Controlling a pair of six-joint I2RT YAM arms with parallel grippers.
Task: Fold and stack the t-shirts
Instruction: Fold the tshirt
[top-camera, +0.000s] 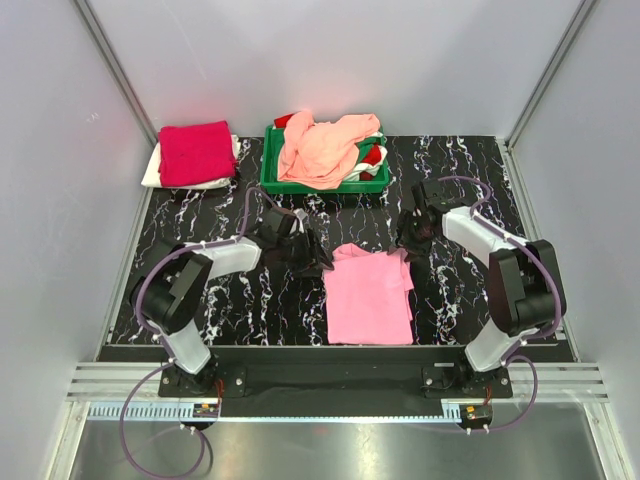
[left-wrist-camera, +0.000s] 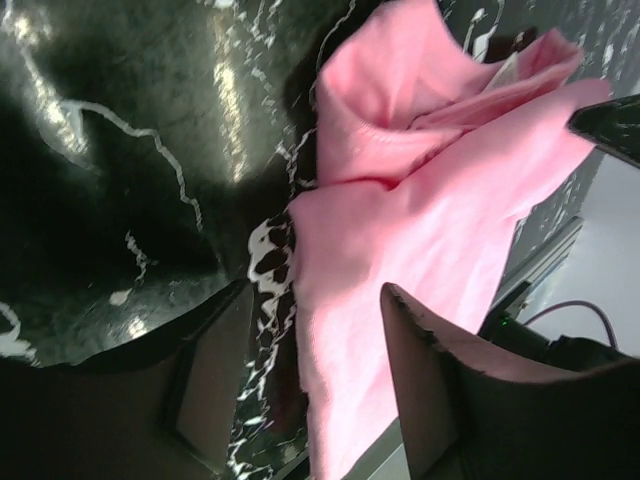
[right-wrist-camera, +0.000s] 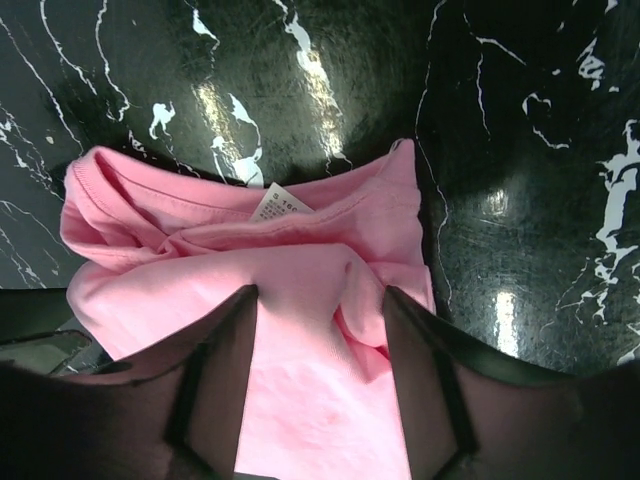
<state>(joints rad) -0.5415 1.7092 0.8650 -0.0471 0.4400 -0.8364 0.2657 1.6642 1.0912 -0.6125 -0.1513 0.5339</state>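
Hovering wide open over the far corners of the pink t-shirt (top-camera: 368, 300) lying near-centre on the bench (top-camera: 260, 305), the left gripper (left-wrist-camera: 318, 290) and right gripper (right-wrist-camera: 320, 292) should pinch evenly and fold together.

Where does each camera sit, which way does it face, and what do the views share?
Top external: above and behind the arms, looking down at the table; both arms show.
Left wrist: on the left arm, facing down past the open left gripper at the edge of the pink tee.
Right wrist: on the right arm, facing down past the open right gripper at the tee's collar label.
Shared: all three see the pink tee.
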